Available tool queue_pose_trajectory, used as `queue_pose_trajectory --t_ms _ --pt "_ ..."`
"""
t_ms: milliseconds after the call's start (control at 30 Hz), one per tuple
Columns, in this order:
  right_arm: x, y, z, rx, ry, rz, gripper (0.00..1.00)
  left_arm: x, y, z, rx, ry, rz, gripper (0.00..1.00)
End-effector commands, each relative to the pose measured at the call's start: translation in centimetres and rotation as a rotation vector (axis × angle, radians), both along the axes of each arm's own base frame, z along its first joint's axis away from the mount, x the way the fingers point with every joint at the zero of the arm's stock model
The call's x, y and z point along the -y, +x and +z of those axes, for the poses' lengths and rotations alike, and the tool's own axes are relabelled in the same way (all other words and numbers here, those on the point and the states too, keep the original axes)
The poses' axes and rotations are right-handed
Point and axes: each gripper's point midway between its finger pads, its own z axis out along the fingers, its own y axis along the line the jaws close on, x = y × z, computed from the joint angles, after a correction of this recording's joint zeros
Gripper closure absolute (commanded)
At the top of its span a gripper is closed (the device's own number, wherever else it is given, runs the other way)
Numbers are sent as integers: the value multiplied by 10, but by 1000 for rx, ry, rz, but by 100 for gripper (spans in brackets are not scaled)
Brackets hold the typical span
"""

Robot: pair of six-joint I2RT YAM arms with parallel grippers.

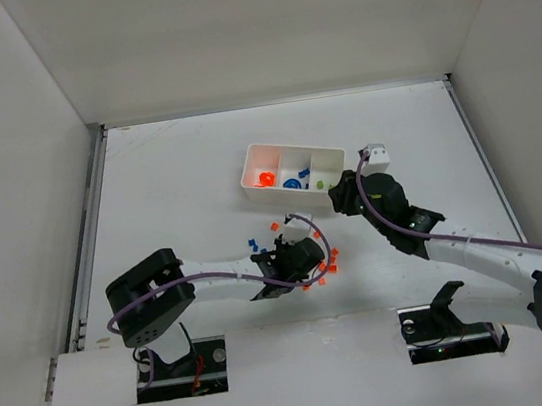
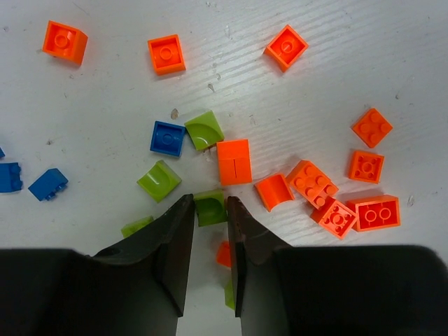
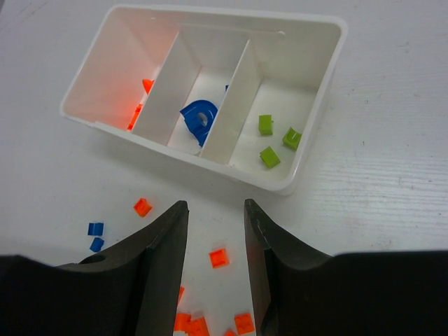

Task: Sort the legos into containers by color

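Only the left reaches low: left gripper clamps green lego near tray, right gripper jaws apart beside tray; white table, white walls.

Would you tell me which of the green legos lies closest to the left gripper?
The green lego right between the left gripper's fingertips, just below an orange lego. The other green ones lie outside the tips.

Lab robot cell: white walls enclose the table.
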Motion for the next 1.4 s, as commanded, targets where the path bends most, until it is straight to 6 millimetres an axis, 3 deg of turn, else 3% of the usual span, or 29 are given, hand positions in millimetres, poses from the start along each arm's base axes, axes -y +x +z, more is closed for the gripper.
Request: queue_pose_trajectory --t_ms 0,133,367,433,467,600,700,733,933,1000,1133,1367 --pt "5 4 20 60 60 -27 57 -10 -7 -3 -27 51 -6 82" --pt "5 3 24 72 69 -27 57 -11 -1 20 12 -30 22 84" --pt "32 1 47 124 175 -118 58 3 22 103 93 -269 50 84" --pt "38 -10 84 161 270 -131 57 11 39 123 101 -322 45 84" --pt "39 -12 89 162 276 -130 57 12 41 125 104 -326 45 84" --pt "39 -58 160 182 427 -65 55 30 73 155 141 -402 53 84" --pt "40 -80 189 220 527 -22 54 46 91 165 165 -413 45 84" --pt "43 -91 206 239 572 -3 53 58 108 172 189 -411 42 84" --pt "36 -115 257 286 627 92 52 98 165 169 196 -397 37 83" --pt "43 -117 266 327 626 85 51 111 177 167 191 -397 27 83" --pt "55 -112 268 372 589 45 48 122 204 166 208 -399 41 81" --pt "55 -107 274 385 601 47 48 121 218 146 182 -366 48 80"
